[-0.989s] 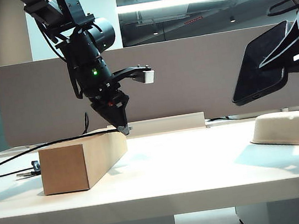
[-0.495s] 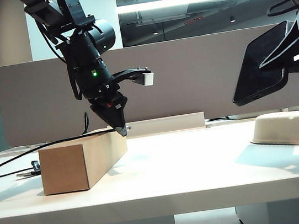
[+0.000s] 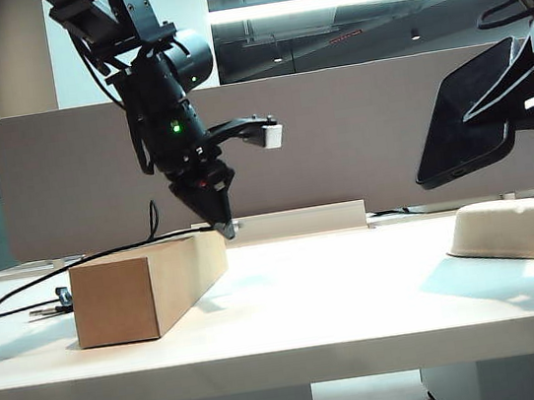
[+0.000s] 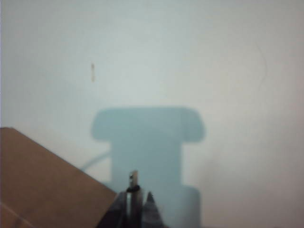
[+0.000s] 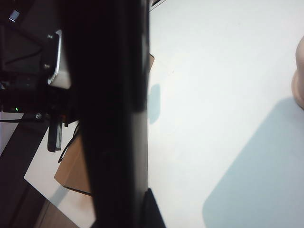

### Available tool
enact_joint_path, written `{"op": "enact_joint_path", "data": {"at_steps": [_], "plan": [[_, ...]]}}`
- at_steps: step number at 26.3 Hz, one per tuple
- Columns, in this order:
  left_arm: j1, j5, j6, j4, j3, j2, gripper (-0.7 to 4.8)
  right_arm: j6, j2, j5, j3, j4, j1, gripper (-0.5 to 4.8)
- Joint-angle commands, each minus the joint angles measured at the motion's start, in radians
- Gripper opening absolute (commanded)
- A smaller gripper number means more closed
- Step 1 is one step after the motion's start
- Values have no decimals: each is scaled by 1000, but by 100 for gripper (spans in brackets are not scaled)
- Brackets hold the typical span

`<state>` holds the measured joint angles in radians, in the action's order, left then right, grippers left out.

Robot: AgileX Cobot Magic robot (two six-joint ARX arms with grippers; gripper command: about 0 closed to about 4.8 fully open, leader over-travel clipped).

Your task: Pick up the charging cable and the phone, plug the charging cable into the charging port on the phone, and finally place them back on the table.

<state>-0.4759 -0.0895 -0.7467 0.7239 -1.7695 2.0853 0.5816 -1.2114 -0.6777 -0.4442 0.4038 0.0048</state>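
Note:
My left gripper (image 3: 224, 229) points down at the far end of a cardboard box (image 3: 150, 286). It is shut on the plug end of the charging cable (image 3: 105, 252), whose black cord trails left over the box top and onto the table (image 3: 341, 299). In the left wrist view the silvery plug tip (image 4: 133, 178) sticks out between the closed fingers of that gripper (image 4: 136, 205). My right gripper (image 3: 506, 92) holds the phone (image 3: 456, 129) tilted in the air at the right, shut on it. The phone's dark edge (image 5: 114, 118) fills the right wrist view. The charging port shows as a small slot on the phone's lower edge.
A beige rounded tray (image 3: 520, 229) lies on the table at the right, under the phone. A grey divider panel (image 3: 358, 137) runs along the back. A small black item (image 3: 62, 298) lies left of the box. The box corner (image 4: 42, 185) sits beside the left fingers.
The left gripper's fingers have closed on the cable's plug end and the hand has shifted slightly right. The right arm and the phone have not moved.

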Motion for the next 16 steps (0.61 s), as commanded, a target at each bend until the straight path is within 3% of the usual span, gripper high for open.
{"op": "enact_joint_path", "data": {"at_steps": [1,9,16], "plan": [[-12,-59,48,-38,-6,-28,-6,-10,8,-5,-8,66,1,-7],[-34,-368,232,-97,-8,-101,-6,56,8,-18,-22,208,1,-7],[-34,-614,318,-97,-10,-144,-6,100,9,-53,-116,269,1,-7]]}}
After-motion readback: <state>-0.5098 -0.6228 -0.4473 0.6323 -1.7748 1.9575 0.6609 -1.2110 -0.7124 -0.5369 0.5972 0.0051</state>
